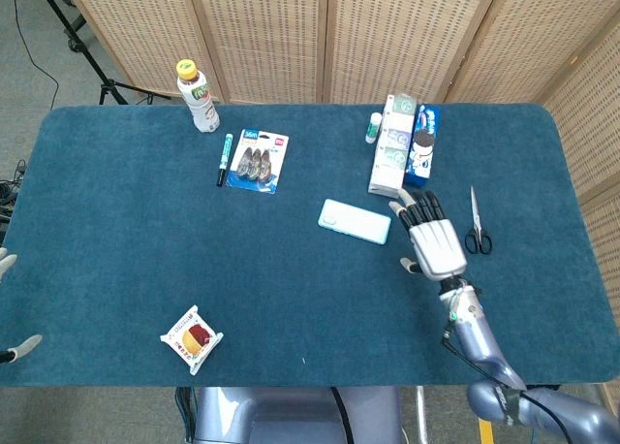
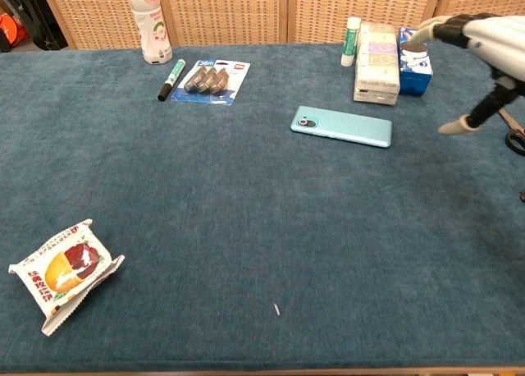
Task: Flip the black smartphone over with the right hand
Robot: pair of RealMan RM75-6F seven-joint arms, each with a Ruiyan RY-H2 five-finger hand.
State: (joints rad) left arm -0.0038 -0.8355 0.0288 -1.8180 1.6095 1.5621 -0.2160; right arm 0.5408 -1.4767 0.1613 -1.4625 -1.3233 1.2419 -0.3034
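The smartphone (image 1: 356, 220) lies flat on the blue table, its light teal back up and its camera at the left end; the chest view shows the smartphone (image 2: 341, 127) the same way. My right hand (image 1: 433, 238) hovers to the right of it, fingers spread, holding nothing and clear of the phone. At the chest view's right edge the right hand (image 2: 480, 48) is raised above the table. Two pale fingertips (image 1: 21, 347) of my left hand show at the far left edge of the head view, off the table.
White and blue boxes (image 1: 404, 146) with a small glue bottle stand just behind the phone. Scissors (image 1: 476, 222) and a small black clip (image 1: 468, 290) lie to the right. A bottle (image 1: 197, 96), marker, blister pack (image 1: 259, 160) and snack packet (image 1: 192, 338) lie to the left.
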